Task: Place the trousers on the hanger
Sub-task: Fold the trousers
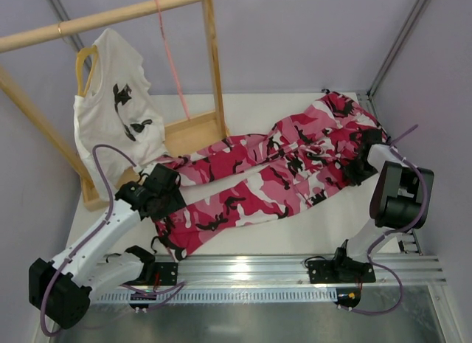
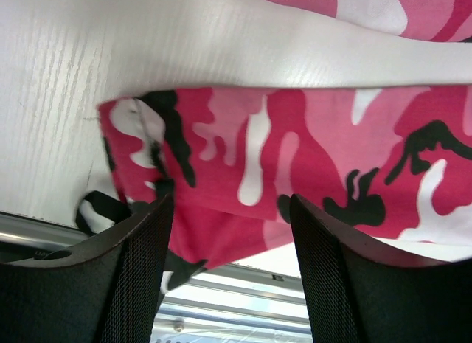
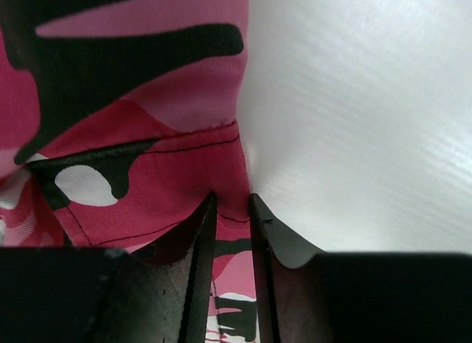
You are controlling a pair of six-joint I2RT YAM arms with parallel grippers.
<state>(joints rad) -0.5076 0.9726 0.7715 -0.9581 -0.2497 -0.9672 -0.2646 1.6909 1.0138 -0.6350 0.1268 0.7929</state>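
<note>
The step in hand is judged to be the taking hold of the trousers (image 1: 295,173), which are not yet lifted. They are spread flat on the table (image 1: 295,107) in front of the wooden rack (image 1: 103,18), the leg ends near the rack's base and the waist well to its right. The hanger (image 1: 171,63) is hung from the rack's top rail, apart from the cloth and beside a white T-shirt (image 1: 118,114). The left gripper (image 1: 158,189) is held wide open astride a leg hem near the rack's base, with nothing gripped. The right gripper (image 1: 360,168), far from the rack at the waist end, is narrowed to a thin slot with the cloth's edge caught in it. Next, the left jaws would need to be closed on the hem, so that both ends can be raised toward the rail.
</note>
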